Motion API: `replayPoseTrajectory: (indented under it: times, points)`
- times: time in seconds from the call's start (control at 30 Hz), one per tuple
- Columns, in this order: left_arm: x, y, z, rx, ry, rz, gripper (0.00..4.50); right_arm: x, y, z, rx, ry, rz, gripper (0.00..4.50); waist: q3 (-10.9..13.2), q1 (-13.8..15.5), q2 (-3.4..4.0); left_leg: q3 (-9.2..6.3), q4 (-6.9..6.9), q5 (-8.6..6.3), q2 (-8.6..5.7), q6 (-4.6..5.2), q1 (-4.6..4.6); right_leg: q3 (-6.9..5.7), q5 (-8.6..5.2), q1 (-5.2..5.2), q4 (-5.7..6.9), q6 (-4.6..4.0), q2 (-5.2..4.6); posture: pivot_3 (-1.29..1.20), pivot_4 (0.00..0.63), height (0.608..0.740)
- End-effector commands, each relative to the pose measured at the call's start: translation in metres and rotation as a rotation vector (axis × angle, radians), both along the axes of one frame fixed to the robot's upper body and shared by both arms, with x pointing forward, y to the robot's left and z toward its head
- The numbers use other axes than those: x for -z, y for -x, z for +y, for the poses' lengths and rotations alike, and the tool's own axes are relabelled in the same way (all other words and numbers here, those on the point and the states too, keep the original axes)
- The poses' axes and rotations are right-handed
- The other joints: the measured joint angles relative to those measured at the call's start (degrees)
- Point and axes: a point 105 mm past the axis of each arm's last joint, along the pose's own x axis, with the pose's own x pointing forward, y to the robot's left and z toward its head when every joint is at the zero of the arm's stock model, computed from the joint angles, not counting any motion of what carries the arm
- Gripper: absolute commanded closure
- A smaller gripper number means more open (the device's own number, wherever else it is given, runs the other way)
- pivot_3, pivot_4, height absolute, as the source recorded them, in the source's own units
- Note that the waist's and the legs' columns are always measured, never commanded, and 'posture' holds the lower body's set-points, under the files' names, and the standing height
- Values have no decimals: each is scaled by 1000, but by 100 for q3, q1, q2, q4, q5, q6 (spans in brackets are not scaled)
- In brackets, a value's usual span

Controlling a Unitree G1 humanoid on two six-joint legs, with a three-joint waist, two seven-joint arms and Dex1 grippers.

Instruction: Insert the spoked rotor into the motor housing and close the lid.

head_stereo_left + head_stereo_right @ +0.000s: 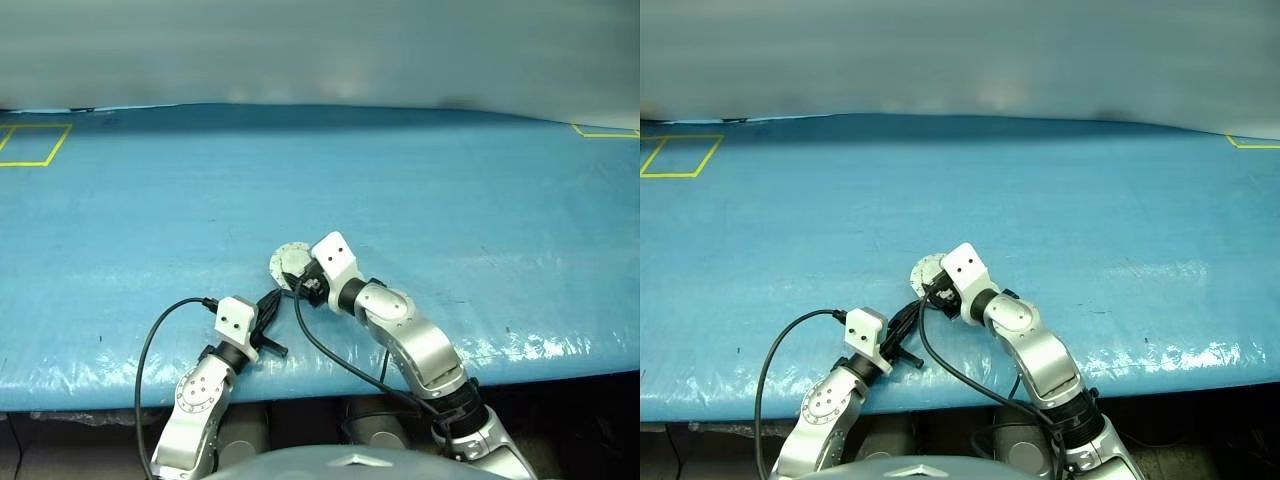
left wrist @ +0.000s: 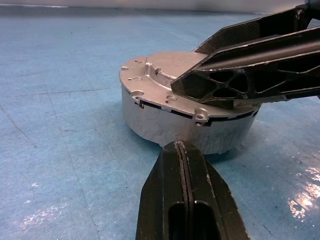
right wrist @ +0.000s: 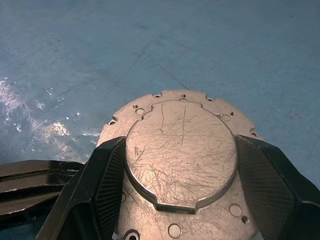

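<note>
The motor housing [image 2: 165, 125], a short round grey metal cup, stands on the blue table close in front of me. The lid [image 3: 182, 150] lies flat on top of it, showing its plain scratched outer face and raised centre. My right gripper [image 3: 181, 145] reaches over from the right, its two fingers set wide and pressed against either side of the lid's raised centre. My left gripper [image 2: 180, 145] is shut and empty, and points level at the housing's side wall with its tip right by it. The spoked rotor is hidden.
The blue table cover [image 1: 450, 200] stretches wide around the housing. Yellow tape marks lie at the far left [image 1: 30, 145] and far right [image 1: 605, 130]. The table's front edge [image 1: 520, 380] runs just under my arms. A black cable [image 1: 160, 330] loops by the left arm.
</note>
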Motion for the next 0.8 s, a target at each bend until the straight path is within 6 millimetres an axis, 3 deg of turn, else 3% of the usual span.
replayPoseTrajectory:
  times: [0.03,0.47,0.67,0.8]
  points:
    - [-2,2,-6,19,2,-11,4500,2,6,4,-52,21,22,1463,0,2,0,0,0,0,0,0,0,0,0,0,0,0,0,0,150,740]
    - [3,5,-6,30,-13,9,4500,14,14,8,-130,41,-8,1463,-4,-6,1,1,-2,0,0,0,14,1,-1,10,0,-1,0,0,150,740]
    - [5,4,-5,22,-12,12,4500,12,9,2,-99,12,-3,1463,-4,-5,1,2,-2,0,0,0,15,1,-1,11,0,-1,0,0,150,740]
    - [5,4,-5,26,-18,13,4500,16,3,-5,-89,87,-37,1463,-4,-5,1,2,-2,0,0,0,17,2,-1,13,0,-1,0,0,150,740]
